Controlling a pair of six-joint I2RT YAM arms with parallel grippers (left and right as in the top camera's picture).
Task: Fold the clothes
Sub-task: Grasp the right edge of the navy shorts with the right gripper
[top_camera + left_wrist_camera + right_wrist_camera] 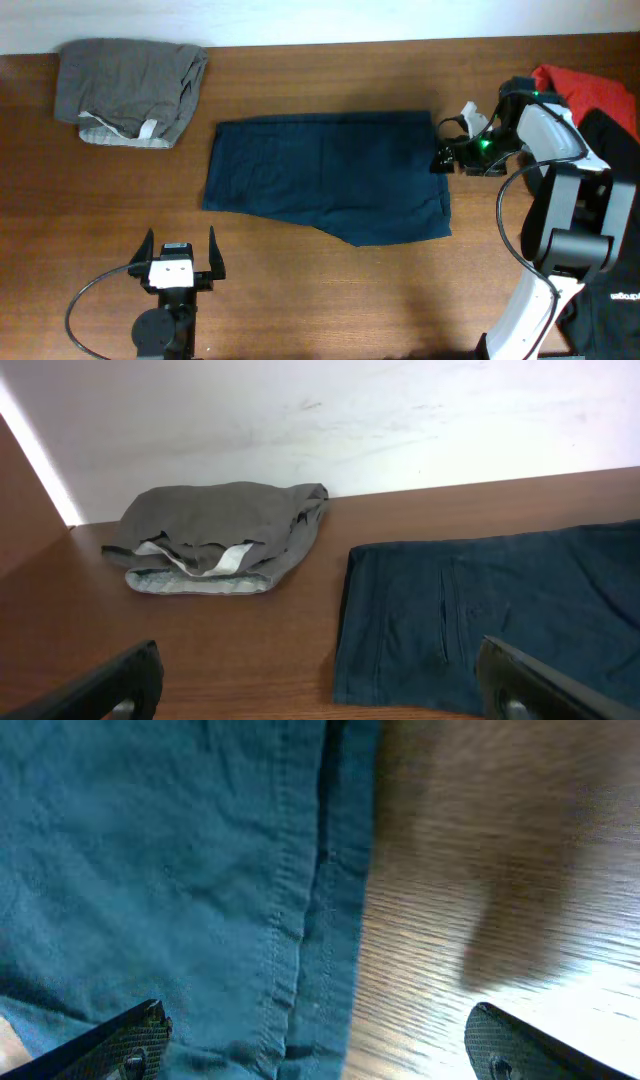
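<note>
Hiding behind right arm [560,195]: red-and-black clothes [595,88], partly cut off.

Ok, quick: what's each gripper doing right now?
Left gripper: open, holding nothing.
Right gripper: open, holding nothing, over the edge of the dark navy blue cloth garment.

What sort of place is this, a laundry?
Likely a robotics lab bench, not a laundry: a left arm and right arm stand at a wooden table by a plain white wall, with navy shorts laid flat.
</note>
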